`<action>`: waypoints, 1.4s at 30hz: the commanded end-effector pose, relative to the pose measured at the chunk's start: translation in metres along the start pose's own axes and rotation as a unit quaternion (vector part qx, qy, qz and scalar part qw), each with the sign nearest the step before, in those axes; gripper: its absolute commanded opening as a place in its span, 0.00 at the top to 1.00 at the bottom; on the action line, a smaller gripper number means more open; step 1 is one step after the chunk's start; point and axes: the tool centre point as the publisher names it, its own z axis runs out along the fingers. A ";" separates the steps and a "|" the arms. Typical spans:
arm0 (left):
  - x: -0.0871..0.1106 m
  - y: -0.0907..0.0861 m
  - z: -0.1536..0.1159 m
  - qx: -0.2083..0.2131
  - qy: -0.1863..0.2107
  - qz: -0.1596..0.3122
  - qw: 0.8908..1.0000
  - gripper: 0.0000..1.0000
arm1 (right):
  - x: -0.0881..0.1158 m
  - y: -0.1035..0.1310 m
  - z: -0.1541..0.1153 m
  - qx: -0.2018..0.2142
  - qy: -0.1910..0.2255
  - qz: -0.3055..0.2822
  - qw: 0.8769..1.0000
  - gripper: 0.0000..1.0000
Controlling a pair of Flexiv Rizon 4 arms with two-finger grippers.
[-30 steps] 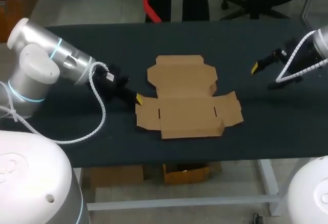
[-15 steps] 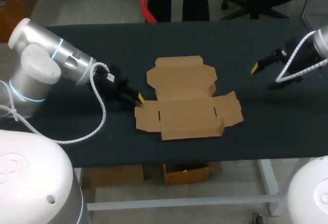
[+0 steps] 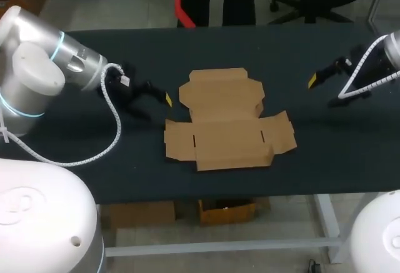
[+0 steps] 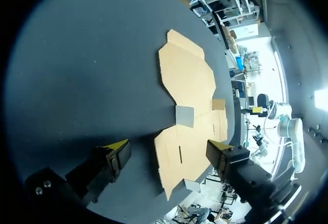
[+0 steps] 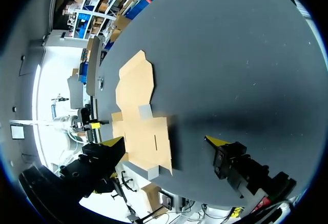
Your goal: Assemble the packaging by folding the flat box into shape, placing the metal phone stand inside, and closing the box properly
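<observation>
- The flat box [image 3: 228, 120] lies unfolded on the black table [image 3: 325, 160], nearer the table's front edge than either gripper, with its flaps spread out.
- In both wrist views two small flaps [image 4: 184, 116] of the box look grey. In the head view the cardboard reads as plain brown.
- The left gripper [image 4: 168, 149] is spread wide and holds nothing, and the box lies ahead of its fingers. In the head view it sits just beside the box's far left corner, with one yellow tip [image 3: 167, 100] showing.
- A small white tag [image 3: 125, 80] hangs on the left wrist, its print too small to read.
- The right gripper [image 5: 165, 142] is also wide apart and empty, well away from the box at the table's right. The head view's edge cuts off its arm.
</observation>
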 end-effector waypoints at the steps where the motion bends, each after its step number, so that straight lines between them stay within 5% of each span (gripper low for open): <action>1: 0.006 0.000 -0.017 0.010 -0.017 0.002 1.000 0.00 | 0.003 -0.001 -0.004 0.000 0.004 -0.002 1.000 0.00; 21: 0.016 -0.045 -0.052 0.014 -0.043 0.025 0.999 0.00 | 0.025 0.024 0.003 0.005 0.034 -0.038 0.999 0.00; 42: 0.016 -0.045 -0.052 0.014 -0.043 0.025 0.999 0.00 | 0.029 0.030 0.014 0.011 0.033 -0.054 0.998 0.00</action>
